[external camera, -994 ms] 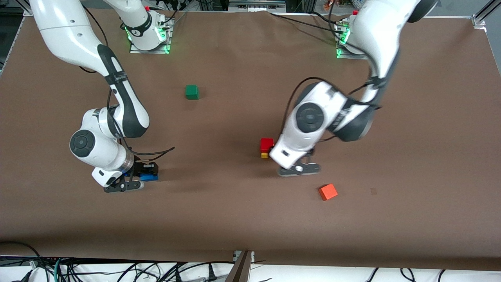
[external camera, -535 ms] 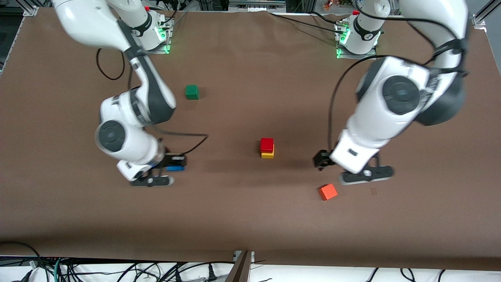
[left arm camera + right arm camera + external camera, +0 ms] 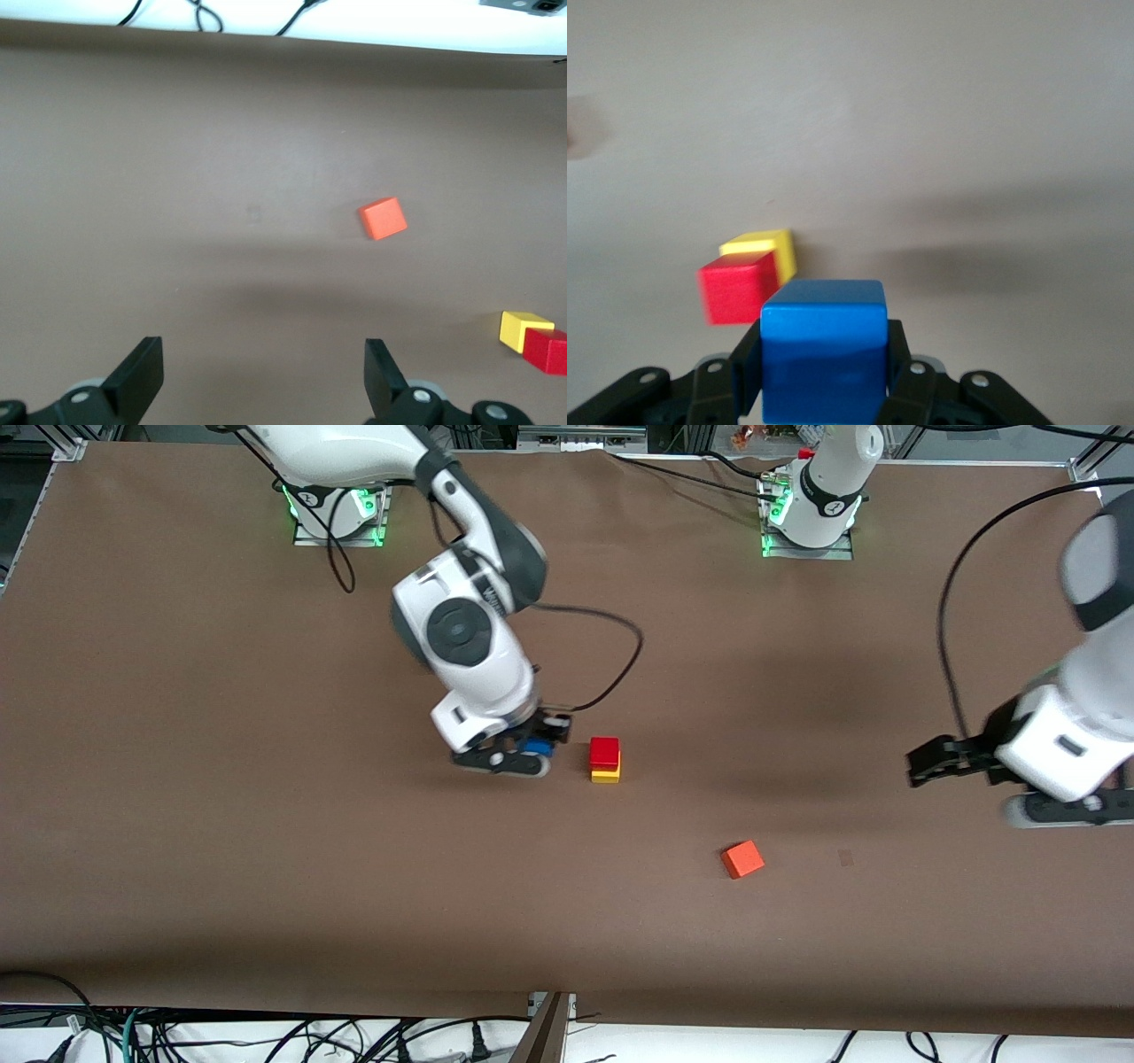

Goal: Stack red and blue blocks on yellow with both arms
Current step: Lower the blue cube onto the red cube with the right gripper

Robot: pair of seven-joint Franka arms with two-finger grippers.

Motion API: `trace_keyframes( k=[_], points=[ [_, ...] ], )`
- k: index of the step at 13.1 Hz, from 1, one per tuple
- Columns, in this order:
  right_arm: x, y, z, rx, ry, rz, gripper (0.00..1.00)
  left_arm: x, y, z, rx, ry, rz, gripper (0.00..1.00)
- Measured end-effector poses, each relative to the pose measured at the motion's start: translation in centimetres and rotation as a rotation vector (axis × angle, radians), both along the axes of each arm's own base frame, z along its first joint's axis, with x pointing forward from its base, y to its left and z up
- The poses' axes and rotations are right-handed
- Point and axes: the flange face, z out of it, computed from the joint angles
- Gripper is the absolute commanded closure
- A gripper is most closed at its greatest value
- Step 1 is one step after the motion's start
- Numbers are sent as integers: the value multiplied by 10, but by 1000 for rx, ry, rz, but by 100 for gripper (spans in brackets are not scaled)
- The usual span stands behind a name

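Note:
The red block [image 3: 604,751] sits on the yellow cube [image 3: 606,776] at mid-table. My right gripper [image 3: 530,755] is shut on the blue block [image 3: 537,747], held just beside the stack on the right arm's side. In the right wrist view the blue block [image 3: 824,352] fills my right gripper [image 3: 824,376], with the red block [image 3: 738,286] and the yellow cube [image 3: 767,247] close ahead. My left gripper [image 3: 941,763] is open and empty over bare table at the left arm's end. In the left wrist view my left gripper [image 3: 263,382] has wide-apart fingers [image 3: 140,378]; the yellow cube [image 3: 521,328] and the red block [image 3: 550,351] show at the edge.
A lighter orange-red cube [image 3: 742,859] lies nearer the front camera than the stack, toward the left arm's end; it also shows in the left wrist view [image 3: 383,218]. The right arm's wrist [image 3: 465,638] covers the spot where the green cube stood.
My right gripper has carried the blue block from the right arm's end of the table to beside the stack. My left gripper has drawn away from the stack toward the left arm's end.

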Motion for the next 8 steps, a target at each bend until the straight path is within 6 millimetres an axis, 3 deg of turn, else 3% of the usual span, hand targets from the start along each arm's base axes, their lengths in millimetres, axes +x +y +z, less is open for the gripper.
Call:
trace_keyframes(
  k=[2, 4, 8],
  points=[
    [-14, 29, -4, 18, -13, -21, 56, -4, 26, -3, -6, 41, 11, 0],
    [-24, 48, -18, 24, -29, -17, 56, -9, 34, -6, -2, 82, -19, 0],
    [-25, 61, -48, 10, -85, 12, 55, -35, 41, 14, 2, 106, -17, 0]
  ],
)
